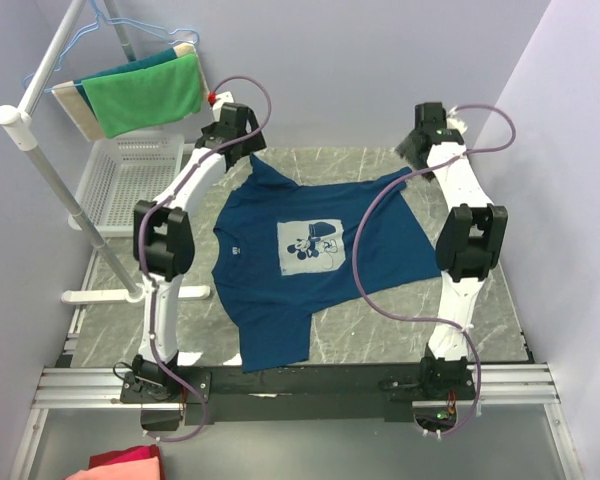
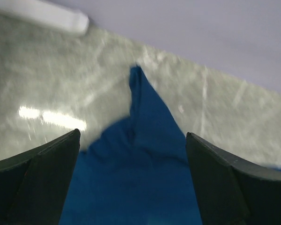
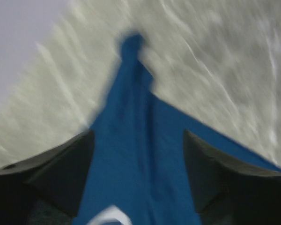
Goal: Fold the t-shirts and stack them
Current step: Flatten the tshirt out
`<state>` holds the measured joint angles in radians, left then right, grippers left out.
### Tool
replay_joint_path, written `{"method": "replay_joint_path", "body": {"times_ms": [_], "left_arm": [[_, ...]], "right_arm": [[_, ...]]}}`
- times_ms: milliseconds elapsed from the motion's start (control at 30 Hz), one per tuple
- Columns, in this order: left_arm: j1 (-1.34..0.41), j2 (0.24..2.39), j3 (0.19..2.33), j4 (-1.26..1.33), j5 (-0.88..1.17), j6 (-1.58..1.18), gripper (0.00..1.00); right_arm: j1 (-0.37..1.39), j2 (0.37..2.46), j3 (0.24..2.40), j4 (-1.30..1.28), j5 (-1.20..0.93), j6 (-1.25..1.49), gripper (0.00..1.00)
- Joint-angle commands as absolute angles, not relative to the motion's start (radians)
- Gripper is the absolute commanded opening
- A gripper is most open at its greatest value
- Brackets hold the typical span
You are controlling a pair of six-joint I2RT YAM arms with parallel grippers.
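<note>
On grey marbled table [image 1: 480,300]: 1 navy t-shirt [image 1: 265,290] spread flat, print up, collar toward left arm. Left gripper [image 2: 131,185] at far left corner of shirt, fingers [image 2: 37,183] spread wide, cloth lying between, not clamped. Right gripper [image 3: 138,187] at far right corner, fingers [image 3: 225,178] likewise wide apart over cloth; view blurred.

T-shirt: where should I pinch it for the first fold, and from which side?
Take the t-shirt by its two far corners, which taper to thin points lying on the table: left gripper on the collar-side one, right gripper on the other. Come straight down from above; both grippers hover open astride that cloth.
</note>
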<state>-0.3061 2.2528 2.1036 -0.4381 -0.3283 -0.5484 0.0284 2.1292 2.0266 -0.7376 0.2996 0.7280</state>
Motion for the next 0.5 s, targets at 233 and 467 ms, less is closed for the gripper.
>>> {"method": "replay_joint_path", "body": {"times_ms": [233, 467], "left_arm": [[-0.356, 2.163, 1.889, -0.683, -0.183, -0.653, 0.99], [-0.359, 2.181, 1.812, -0.672, -0.118, -0.701, 0.99]], "right_arm": [[0.092, 1.968, 1.594, -0.913, 0.232, 0.759, 0.63], [0.095, 1.919, 1.436, -0.881, 0.225, 0.75, 0.62]]}}
